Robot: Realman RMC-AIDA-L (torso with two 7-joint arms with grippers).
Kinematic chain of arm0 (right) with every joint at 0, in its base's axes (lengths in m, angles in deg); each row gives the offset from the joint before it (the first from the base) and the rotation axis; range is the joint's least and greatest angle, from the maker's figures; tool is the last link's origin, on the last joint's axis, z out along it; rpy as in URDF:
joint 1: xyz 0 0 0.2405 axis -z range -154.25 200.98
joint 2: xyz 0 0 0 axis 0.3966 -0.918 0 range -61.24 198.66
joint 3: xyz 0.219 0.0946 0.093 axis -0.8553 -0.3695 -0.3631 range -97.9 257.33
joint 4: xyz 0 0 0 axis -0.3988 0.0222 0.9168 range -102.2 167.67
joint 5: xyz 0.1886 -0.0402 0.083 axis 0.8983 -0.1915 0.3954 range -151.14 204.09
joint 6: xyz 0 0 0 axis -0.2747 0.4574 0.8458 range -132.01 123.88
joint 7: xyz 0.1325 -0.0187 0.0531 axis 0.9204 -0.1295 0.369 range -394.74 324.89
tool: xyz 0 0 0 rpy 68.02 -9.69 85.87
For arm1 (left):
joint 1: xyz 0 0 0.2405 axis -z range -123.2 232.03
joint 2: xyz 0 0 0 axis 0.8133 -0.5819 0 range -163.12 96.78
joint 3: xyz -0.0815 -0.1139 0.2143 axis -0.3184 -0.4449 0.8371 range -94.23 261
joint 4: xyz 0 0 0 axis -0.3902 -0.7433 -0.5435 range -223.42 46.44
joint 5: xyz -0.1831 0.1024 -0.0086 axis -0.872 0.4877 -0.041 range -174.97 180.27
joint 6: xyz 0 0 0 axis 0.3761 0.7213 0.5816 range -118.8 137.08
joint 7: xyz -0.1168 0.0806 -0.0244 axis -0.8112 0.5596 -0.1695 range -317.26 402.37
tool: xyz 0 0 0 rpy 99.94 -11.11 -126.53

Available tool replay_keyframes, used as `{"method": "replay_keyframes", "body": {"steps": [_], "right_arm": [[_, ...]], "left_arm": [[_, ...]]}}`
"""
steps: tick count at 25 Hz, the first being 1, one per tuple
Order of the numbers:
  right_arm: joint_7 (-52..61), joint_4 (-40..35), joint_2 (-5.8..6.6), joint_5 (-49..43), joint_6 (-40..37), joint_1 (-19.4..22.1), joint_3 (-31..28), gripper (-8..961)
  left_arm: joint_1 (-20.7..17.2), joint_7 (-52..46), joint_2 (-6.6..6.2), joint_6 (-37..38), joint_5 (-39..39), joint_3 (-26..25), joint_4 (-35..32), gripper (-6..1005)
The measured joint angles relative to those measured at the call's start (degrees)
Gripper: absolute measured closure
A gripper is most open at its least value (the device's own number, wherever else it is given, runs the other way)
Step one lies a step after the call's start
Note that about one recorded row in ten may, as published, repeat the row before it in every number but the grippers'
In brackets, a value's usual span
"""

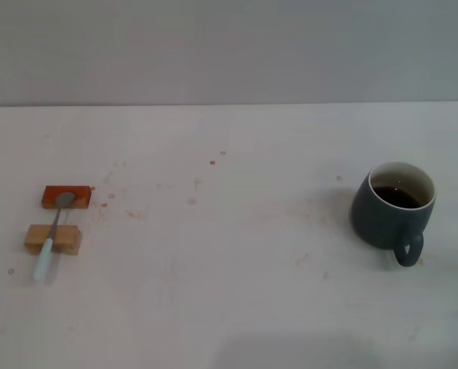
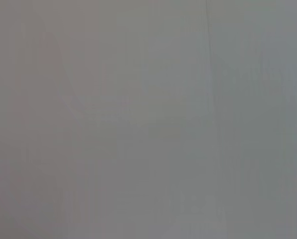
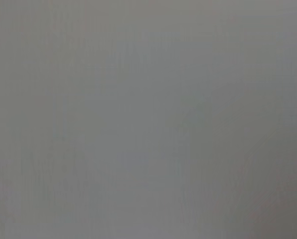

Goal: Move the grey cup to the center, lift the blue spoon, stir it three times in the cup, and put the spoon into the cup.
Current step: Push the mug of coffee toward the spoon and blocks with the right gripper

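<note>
The pale, lightly stained flat bench [image 1: 229, 307] carries everything in the head view, yet neither the left hand nor the right hand appears in it, and both wrist views show only blank grey, so I cannot place anything relative to them. The squat dark slate-grey cup [image 1: 389, 213], cream-rimmed and holding dark brown liquid, stands on the robot's right, its loop handle facing the robot. Well apart on the robot's left lies the thin blue spoon [image 1: 52, 235], its metal bowl on an orange-red block [image 1: 66, 197] and its pale handle across a tan wooden block [image 1: 53, 239].
</note>
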State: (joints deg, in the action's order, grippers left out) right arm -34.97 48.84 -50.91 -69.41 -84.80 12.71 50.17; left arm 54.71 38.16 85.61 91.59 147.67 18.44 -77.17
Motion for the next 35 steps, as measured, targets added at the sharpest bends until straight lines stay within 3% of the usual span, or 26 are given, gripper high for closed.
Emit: {"method": "replay_keyframes", "body": {"steps": [12, 21, 27, 35], "right_arm": [[0.0, -1.0, 0.29, 0.7, 7.6, -2.8, -1.5, 954], [0.0, -4.8, 0.26, 1.1, 16.6, -9.1, -5.0, 954], [0.0, -7.5, 0.37, 1.1, 27.0, -15.1, -9.4, 954], [-0.1, -6.8, 0.34, 0.4, 28.5, -17.6, -8.7, 954]], "left_arm": [[0.0, 0.0, -0.04, 0.0, 0.0, 0.0, -0.1, 172], [0.0, 0.0, -0.04, 0.0, 0.0, 0.1, 0.1, 172], [0.0, 0.0, -0.09, 0.1, -0.1, 0.1, 0.3, 172], [0.2, 0.0, -0.13, 0.2, -0.3, 0.1, 0.4, 172]]}}
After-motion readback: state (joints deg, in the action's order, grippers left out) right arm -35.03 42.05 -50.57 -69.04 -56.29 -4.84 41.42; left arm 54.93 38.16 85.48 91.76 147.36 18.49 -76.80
